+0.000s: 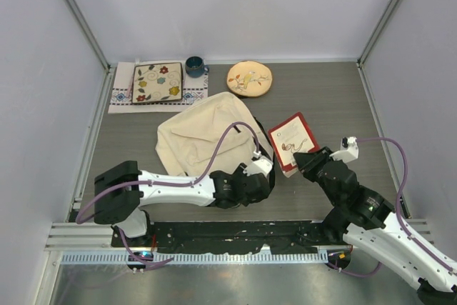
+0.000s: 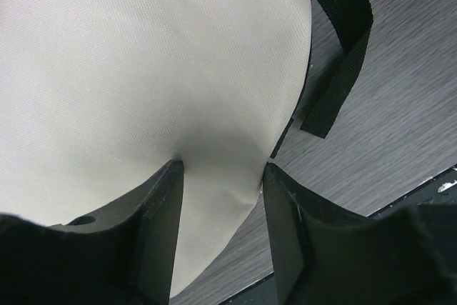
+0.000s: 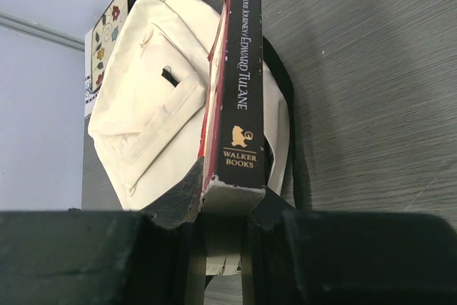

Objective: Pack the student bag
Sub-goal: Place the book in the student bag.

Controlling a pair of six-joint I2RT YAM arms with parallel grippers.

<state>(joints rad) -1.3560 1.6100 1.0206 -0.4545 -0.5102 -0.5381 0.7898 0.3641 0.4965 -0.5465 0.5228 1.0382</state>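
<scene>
The cream student bag [image 1: 203,133] lies flat mid-table, its black straps [image 2: 343,55] trailing off its near right side. My left gripper [image 1: 263,169] is at the bag's near right corner. In the left wrist view the gripper [image 2: 221,169] is open, and a corner of the bag's cream fabric [image 2: 143,69] lies between the fingers. My right gripper [image 1: 303,161] is shut on the near end of a red-covered book [image 1: 293,142], just right of the bag. In the right wrist view the gripper [image 3: 230,198] holds the book [image 3: 239,83] spine up, with the bag [image 3: 157,105] behind it.
At the back stand a round yellowish floral plate [image 1: 250,78], a blue mug [image 1: 194,67] and a square floral dish [image 1: 157,82] on a white placemat [image 1: 121,94]. White walls enclose the table on the left, back and right.
</scene>
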